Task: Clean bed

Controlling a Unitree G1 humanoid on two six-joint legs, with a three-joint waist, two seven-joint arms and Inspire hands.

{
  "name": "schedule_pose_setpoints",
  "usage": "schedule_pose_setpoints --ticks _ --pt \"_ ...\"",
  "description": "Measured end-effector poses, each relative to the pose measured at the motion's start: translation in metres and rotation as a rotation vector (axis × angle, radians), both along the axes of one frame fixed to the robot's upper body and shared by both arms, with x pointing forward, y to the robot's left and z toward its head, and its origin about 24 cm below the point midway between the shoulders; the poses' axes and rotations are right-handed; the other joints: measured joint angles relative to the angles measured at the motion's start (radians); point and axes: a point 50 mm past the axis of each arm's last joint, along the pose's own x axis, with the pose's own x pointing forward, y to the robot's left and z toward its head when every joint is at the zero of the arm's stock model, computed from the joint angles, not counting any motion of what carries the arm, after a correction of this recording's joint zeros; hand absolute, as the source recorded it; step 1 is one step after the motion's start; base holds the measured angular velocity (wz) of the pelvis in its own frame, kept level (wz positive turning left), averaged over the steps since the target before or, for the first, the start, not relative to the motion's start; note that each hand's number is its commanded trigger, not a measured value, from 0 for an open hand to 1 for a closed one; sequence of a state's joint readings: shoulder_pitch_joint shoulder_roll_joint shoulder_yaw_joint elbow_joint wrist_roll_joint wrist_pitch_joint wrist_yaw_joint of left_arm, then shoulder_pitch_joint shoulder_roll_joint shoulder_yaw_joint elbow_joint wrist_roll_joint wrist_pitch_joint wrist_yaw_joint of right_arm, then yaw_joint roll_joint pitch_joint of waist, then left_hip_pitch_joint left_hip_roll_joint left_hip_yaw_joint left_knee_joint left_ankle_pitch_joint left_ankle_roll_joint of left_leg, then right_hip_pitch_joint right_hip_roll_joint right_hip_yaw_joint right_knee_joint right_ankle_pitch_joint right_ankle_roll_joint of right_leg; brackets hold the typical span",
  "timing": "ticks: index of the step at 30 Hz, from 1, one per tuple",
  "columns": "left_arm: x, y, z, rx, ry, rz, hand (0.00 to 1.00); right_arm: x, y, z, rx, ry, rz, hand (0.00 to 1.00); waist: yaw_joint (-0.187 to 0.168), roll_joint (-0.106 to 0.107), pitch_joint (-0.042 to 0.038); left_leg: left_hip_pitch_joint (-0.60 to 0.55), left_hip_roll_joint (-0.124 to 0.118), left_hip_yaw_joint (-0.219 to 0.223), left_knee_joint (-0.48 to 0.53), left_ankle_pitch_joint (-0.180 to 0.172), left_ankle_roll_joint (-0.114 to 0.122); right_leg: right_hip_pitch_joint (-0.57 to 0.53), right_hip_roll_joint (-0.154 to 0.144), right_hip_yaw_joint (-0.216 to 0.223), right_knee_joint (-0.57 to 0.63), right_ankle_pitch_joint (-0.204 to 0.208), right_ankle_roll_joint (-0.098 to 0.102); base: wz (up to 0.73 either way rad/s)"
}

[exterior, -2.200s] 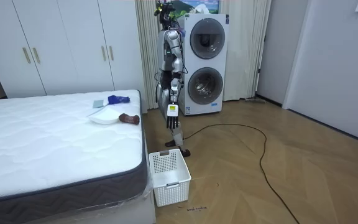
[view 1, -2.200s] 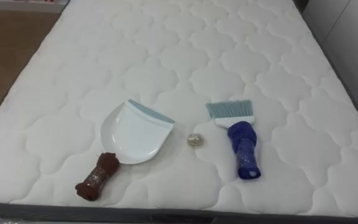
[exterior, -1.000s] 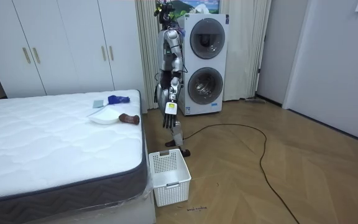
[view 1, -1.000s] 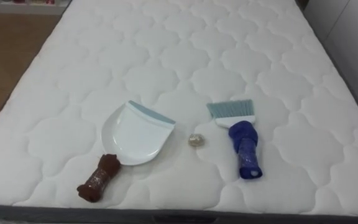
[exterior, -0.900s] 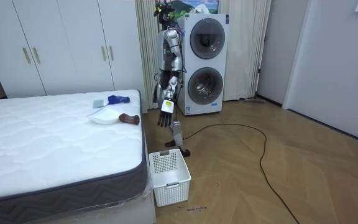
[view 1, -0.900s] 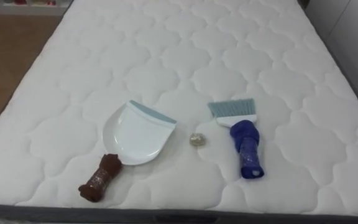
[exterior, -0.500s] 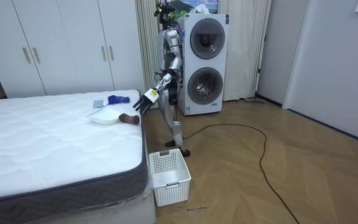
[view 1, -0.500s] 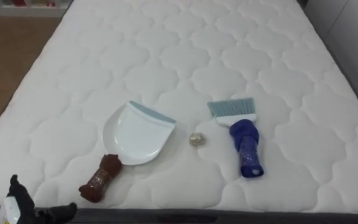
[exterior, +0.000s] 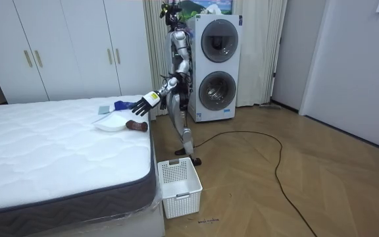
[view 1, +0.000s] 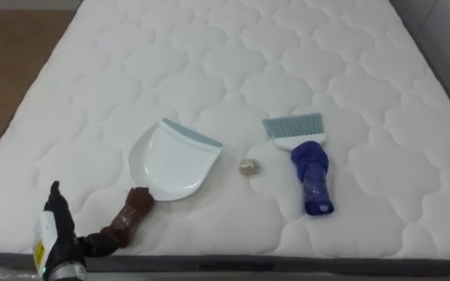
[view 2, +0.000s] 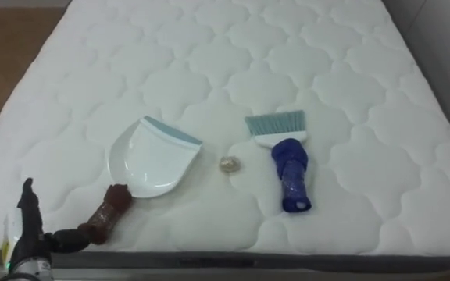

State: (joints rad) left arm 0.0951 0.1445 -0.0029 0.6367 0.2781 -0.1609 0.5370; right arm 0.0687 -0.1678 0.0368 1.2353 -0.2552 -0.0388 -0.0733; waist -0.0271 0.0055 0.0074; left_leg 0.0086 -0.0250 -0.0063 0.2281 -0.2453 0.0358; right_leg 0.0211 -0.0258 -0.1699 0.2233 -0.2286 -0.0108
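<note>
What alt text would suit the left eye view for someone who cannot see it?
The left robot hand is open at the lower left, beside the brown handle of a white dustpan on a quilted white mattress. A small crumpled scrap lies between the dustpan and a blue-handled brush.

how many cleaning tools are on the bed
2: the white dustpan lies left of the small crumpled ball, and the blue brush lies right of it. None seem hidden.
</note>
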Motion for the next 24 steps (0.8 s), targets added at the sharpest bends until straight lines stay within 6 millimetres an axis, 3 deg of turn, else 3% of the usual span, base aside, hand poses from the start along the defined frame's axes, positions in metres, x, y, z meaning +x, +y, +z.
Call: schedule_pose_setpoints --ticks 4,11,19,24 --pt "0.006 -0.006 -0.002 -0.004 0.010 -0.030 0.00 0.003 0.000 0.000 0.014 -0.012 -0.036 0.00 -0.006 -0.001 0.0008 -0.043 0.000 0.000 0.023 0.000 0.000 -0.040 -0.001 0.005 0.018 0.001 -0.001 0.00" --pt "0.029 -0.011 0.005 -0.003 -0.030 -0.057 0.00 0.019 -0.002 0.003 0.007 -0.047 -0.051 0.00 -0.006 0.012 0.0114 -0.134 0.010 0.010 0.064 0.002 0.002 -0.140 -0.004 0.006 0.067 0.006 -0.007 -0.04" --pt "0.042 -0.011 0.002 -0.001 -0.014 -0.063 0.00 0.029 -0.002 0.005 0.002 -0.069 -0.028 0.00 -0.023 0.011 0.0141 -0.215 0.012 0.032 0.112 0.003 0.002 -0.229 -0.013 0.003 0.129 0.006 -0.008 -0.03" --pt "0.059 -0.012 0.006 -0.014 -0.021 -0.050 0.00 0.045 -0.002 0.009 -0.006 -0.119 -0.039 0.00 -0.034 0.021 0.0307 -0.317 0.010 0.037 0.185 0.002 0.004 -0.323 -0.024 0.003 0.188 0.006 -0.009 0.01"
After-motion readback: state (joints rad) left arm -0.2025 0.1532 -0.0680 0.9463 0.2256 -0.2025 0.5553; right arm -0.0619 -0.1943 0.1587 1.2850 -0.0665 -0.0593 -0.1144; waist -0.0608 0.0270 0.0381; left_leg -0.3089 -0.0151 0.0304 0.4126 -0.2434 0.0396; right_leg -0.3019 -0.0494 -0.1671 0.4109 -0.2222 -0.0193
